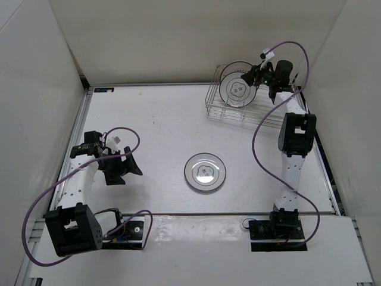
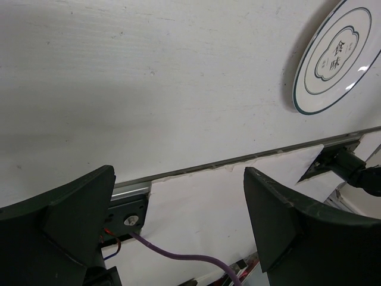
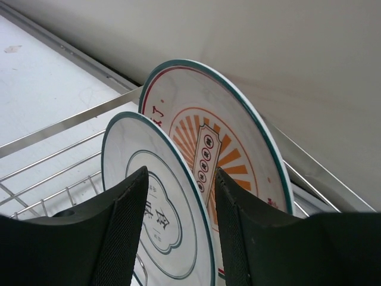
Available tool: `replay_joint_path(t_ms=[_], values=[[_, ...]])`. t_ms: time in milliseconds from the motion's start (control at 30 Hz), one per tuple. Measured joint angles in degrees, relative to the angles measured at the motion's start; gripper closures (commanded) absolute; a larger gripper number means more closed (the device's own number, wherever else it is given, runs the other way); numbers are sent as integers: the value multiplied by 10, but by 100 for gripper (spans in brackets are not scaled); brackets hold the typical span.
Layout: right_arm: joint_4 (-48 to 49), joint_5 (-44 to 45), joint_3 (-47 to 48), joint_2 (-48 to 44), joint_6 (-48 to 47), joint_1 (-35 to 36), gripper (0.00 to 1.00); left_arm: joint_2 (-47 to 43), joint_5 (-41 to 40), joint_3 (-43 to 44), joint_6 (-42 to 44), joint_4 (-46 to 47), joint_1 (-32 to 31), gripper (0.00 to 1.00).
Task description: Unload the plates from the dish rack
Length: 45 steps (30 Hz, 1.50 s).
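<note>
two plates stand upright in the dish rack [image 1: 221, 112] at the far right of the table [image 1: 149, 119]: a white ringed plate [image 3: 161, 208] in front and an orange-rayed plate [image 3: 229, 134] close behind it. a third plate [image 1: 205, 171], also ringed, lies flat mid-table. the right claw [image 3: 180, 176] sits astride the top rim of the front plate, jaws partly open with a finger on each face; whether the pads touch the china yet i cannot tell. the far finger is down in the narrow gap between the two standing plates, and that looks like the main risk: a squeeze or a lift that drifts backward could nudge the orange-rayed plate, tip it in its slot or drag it up too. the hold is only on a thin, glossy rim near the top, so a weak pinch could let the plate swing or slip and drop onto the wires. lifting at a slant could also catch its lower edge on the uprights and jolt the whole rack. the left claw [image 2: 178, 214] is spread wide, holds nothing, and sits low over the near left of the table, well apart from the rack.
</note>
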Motion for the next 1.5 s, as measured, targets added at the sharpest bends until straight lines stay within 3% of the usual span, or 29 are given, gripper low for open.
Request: replay_joint_path(t_ms=[233,600,1033,1100,1500], values=[[18,-15,0,10,18,0,50,9,0,6,-3,-1,0,0],[49,-31,-14,18,32,-8,62,24,0,14,-12,-5,0,0],[70,-97,-24,28,60,-22,88,24,0,14,-17,-12,0,0],[75,-106,-28,28,58,-22,100,24,0,14,-18,-12,0,0],[106,-130,-62,23,76,-21,100,10,2,10,-18,-7,0,0]])
